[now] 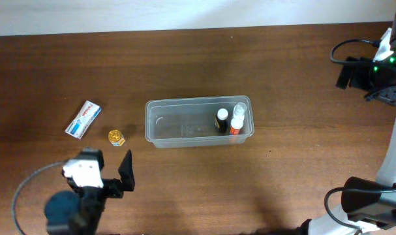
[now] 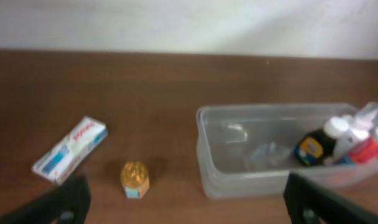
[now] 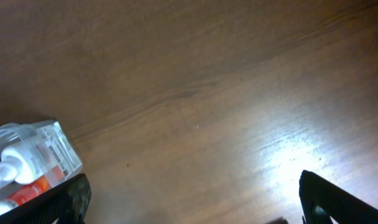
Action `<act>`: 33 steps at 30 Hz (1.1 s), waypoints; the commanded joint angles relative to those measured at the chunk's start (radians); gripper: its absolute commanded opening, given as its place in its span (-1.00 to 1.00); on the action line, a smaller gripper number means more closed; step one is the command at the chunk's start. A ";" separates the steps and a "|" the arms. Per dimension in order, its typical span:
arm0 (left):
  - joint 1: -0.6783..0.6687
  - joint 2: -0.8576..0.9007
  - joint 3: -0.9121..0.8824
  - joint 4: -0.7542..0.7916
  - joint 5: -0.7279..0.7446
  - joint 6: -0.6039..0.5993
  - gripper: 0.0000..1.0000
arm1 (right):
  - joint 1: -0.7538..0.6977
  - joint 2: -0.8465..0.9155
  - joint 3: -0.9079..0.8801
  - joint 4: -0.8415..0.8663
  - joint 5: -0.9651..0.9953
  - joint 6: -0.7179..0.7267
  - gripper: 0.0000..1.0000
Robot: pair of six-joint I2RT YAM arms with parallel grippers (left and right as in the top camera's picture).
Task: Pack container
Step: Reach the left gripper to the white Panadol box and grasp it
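Container [image 1: 184, 124]: mid-table, upright; we find bottles [image 1: 230, 121] bunched at its right end.
Unpacked: box [image 1: 83, 119] and gold jar [image 1: 116, 137], left of it.
Left gripper [image 2: 185, 193]: jaws wide apart, empty, near the jar.
Right gripper [image 3: 192, 196]: jaws apart, empty, right of the container.
Risk: we judge an off-centre pinch could skid the small jar away.

Medicine box [image 1: 83, 119], gold-lidded jar [image 1: 116, 137] near it, brown wooden table [image 1: 184, 59]

Clear plastic container [image 1: 160, 128], wood-grain table [image 1: 204, 59]
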 commanded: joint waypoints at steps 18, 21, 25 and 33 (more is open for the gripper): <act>0.004 0.999 0.986 -0.937 0.086 0.131 0.99 | -0.003 0.003 -0.003 0.000 0.015 -0.004 0.97; 0.005 1.078 1.097 -0.964 0.050 0.129 0.99 | -0.003 0.003 -0.003 0.000 0.015 -0.004 0.97; 0.040 1.184 1.243 -0.966 -0.045 0.082 0.99 | -0.003 0.003 -0.003 0.000 0.015 -0.004 0.97; 0.171 1.332 1.314 -0.914 -0.102 0.082 0.99 | -0.003 0.003 -0.003 0.000 0.015 -0.004 0.97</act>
